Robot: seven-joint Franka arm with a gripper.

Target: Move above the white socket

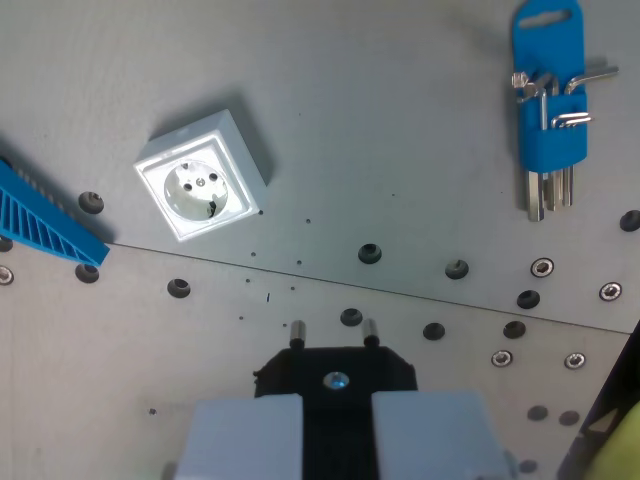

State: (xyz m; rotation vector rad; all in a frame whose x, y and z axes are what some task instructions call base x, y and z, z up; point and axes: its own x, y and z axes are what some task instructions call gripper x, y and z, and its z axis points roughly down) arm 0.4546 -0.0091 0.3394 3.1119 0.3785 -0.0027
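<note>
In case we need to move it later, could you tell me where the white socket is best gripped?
Grip the white socket across two opposite side walls, coming straight down from above. It is a squarish box lying face up and turned at an angle, so the jaws should be rotated to match its sides.

Even, cool light; white socket (203, 187) glares, overexposed, far above-left of the fingers (245, 435), which blur softly near-lens.

A white socket (203, 187) with a pale round recess is seen at ten o'clock. A blue holder (548, 90) carrying silver hex keys (548, 190) is noted at two o'clock. A blue ribbed part (40, 222) lies at nine o'clock. The plate (400, 150) is matte grey, dotted with dark holes.
</note>
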